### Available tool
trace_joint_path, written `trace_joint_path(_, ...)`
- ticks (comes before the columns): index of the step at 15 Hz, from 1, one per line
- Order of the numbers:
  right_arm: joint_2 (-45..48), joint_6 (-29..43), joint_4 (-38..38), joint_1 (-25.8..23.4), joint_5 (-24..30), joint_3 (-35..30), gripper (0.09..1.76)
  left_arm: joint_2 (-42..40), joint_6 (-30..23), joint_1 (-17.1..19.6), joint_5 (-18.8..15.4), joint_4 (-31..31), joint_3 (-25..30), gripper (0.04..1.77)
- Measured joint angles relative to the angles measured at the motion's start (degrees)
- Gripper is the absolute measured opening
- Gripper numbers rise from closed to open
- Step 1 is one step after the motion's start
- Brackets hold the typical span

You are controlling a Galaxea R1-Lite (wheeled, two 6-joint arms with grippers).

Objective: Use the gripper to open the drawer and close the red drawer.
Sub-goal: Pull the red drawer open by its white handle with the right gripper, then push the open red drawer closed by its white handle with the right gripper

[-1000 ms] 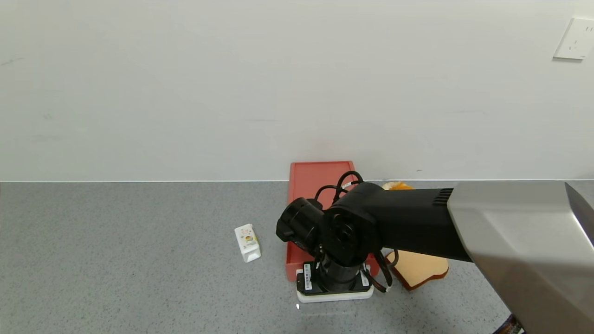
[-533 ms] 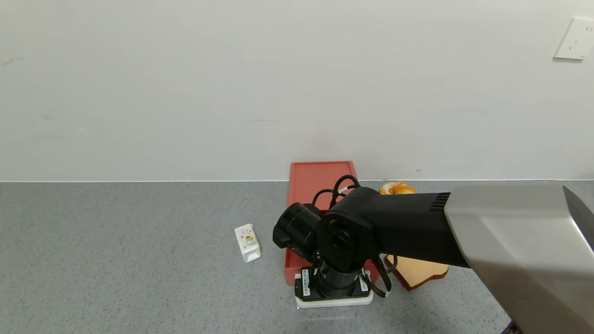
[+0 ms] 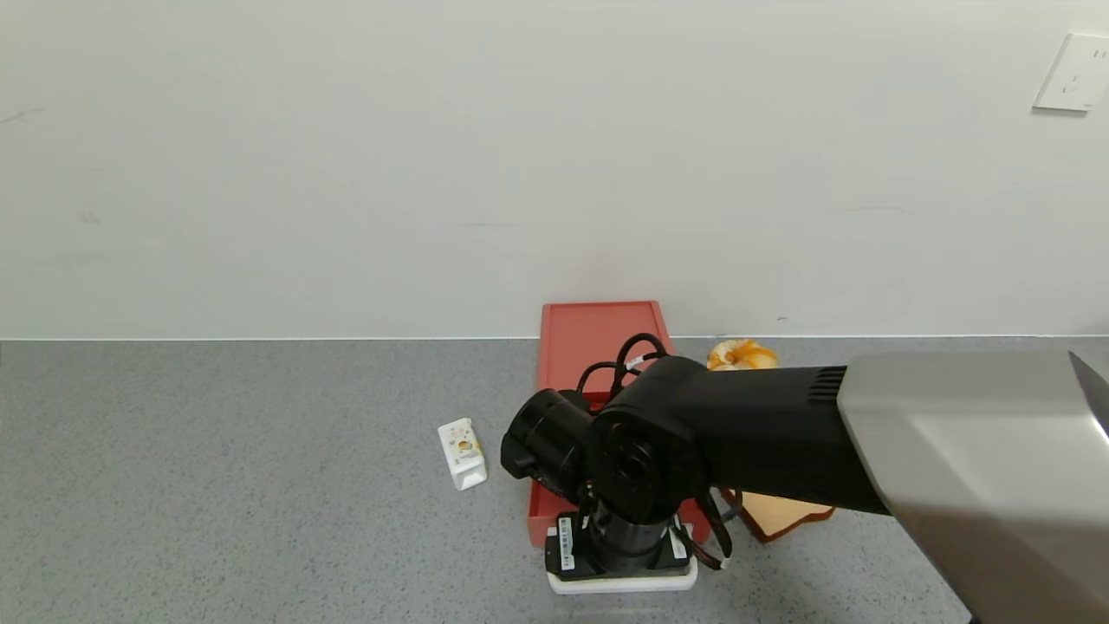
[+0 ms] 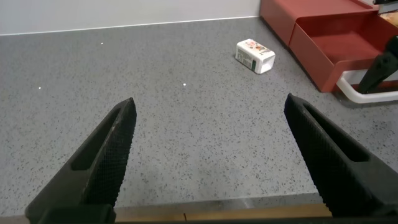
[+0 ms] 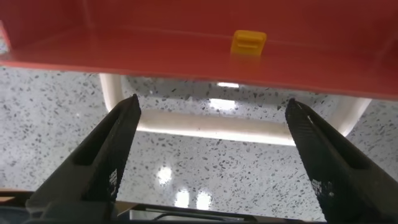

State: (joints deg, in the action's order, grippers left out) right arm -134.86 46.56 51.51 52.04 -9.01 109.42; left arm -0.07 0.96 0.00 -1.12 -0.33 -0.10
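Right tool (image 5: 211, 162): fingers spread wide, straddling the white loop handle (image 5: 230, 127) without clamping it, apparently hooked there to draw the drawer (image 3: 598, 347) toward the robot. Drawer directly beyond the tool, terracotta-red, partly slid out of its housing, a small yellow tab (image 5: 248, 43) on its inner wall. Left tool (image 4: 211, 155): parked well above bare worktop (image 3: 217, 485), spread apart, holding nothing. Beside the working tool: white carton (image 3: 462, 453), toast slice (image 3: 784, 510). Beyond: orange pastry (image 3: 741, 354), white wall (image 3: 433, 156), socket (image 3: 1071, 72).
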Motion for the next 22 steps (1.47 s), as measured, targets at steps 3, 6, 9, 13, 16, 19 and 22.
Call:
trace_joint_path(3, 1.46, -0.48, -0.05, -0.41, -0.28, -0.02, 1.71, 0.0, 0.02, 0.0, 0.0, 0.02, 0.0, 1.72)
trace_joint_path(6, 4.68, -3.28, -0.1, -0.63, -0.46, -0.33, 1.71, 0.0, 0.0, 0.0, -0.02, 0.02, 0.0, 1.72)
trace_joint_path(9, 10.28, -8.17, -0.35, -0.83, -0.63, -1.71, 1.71, 0.0, 0.05, 0.0, -0.02, 0.02, 0.0, 1.72)
trace_joint_path(13, 19.48, -16.3, -3.35, -3.47, 2.89, -5.86, 1.71, 0.0, 0.07, 0.0, -0.02, 0.0, 0.0, 1.72)
trace_joint_path(16, 27.37, -25.34, -13.86, -8.87, 8.07, -15.6, 1.71, 0.0, 0.05, 0.0, -0.02, -0.02, 0.0, 1.72)
trace_joint_path(19, 35.39, -31.46, -23.37, -17.21, 14.41, -26.69, 1.71, 0.0, 0.05, 0.0, -0.02, -0.07, 0.0, 1.72)
trace_joint_path(22, 41.95, -34.11, -27.61, -24.65, 18.21, -33.85, 1.71, 0.0, 0.0, 0.0, -0.02, -0.07, 0.0, 1.72)
